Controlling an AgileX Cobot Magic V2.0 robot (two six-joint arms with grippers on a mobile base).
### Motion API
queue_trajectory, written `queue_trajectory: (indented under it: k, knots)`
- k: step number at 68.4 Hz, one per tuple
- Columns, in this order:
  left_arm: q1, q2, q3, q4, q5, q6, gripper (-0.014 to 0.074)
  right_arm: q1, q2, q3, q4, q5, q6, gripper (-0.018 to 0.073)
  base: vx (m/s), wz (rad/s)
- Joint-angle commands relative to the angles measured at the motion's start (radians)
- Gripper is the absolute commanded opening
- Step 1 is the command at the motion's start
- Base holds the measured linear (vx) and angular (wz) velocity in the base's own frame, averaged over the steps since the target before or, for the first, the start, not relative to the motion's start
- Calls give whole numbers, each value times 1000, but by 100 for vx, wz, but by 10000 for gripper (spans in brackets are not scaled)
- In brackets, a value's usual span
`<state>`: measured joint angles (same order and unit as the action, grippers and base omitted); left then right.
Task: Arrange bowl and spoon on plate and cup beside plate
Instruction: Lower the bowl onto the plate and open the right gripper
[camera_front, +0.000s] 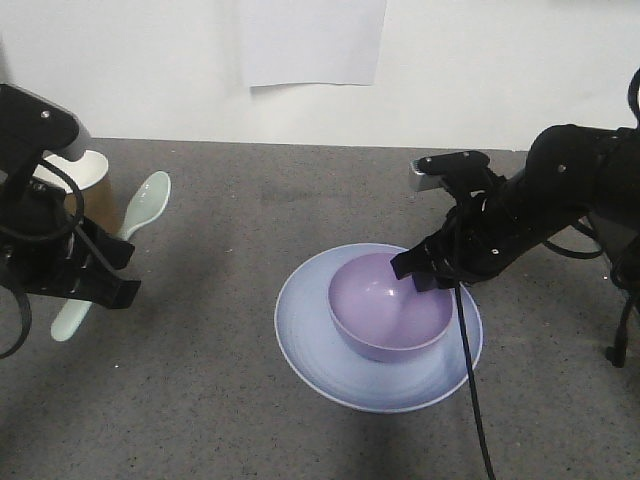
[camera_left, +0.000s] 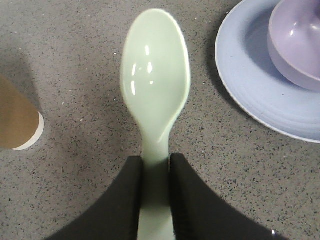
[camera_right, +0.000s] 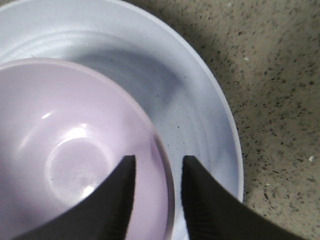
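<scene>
The lavender bowl stands on the pale blue plate in the middle of the table. My right gripper hangs over the bowl's far right rim. In the right wrist view the gripper is open, one finger inside the bowl and one over the plate, with the rim between them untouched. My left gripper is shut on the handle of the mint-green spoon, scoop pointing away. The brown paper cup stands behind the left arm, partly hidden.
Grey speckled tabletop runs back to a white wall with a sheet of paper on it. The cup's base is just left of the spoon. The plate's edge lies to the spoon's right. A black cable hangs across the plate's right side.
</scene>
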<state>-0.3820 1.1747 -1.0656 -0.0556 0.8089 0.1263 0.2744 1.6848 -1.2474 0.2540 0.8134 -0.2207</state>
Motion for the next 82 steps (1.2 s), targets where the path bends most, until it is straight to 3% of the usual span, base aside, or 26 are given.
queue_trajectory:
  k: [1, 24, 50, 70, 82]
  knots:
    - [0, -23, -26, -12, -75, -2, 76, 0, -78, -32, -9, -21, 1, 364, 0, 0]
    - [0, -23, -26, -12, -83, -2, 76, 0, -269, -14, -12, 81, 24, 401, 0, 0]
    - [0, -23, -26, -52, -105, -8, 76, 0, -556, 259, -18, 0, 27, 401, 0, 0]
    - [-8, 2, -70, -141, -111, 190, 78, 0, -611, 272, -15, 23, 27, 401, 0, 0]
    - [-96, 105, -145, -172, -78, 279, 90, 0, -611, 272, -14, 23, 27, 401, 0, 0]
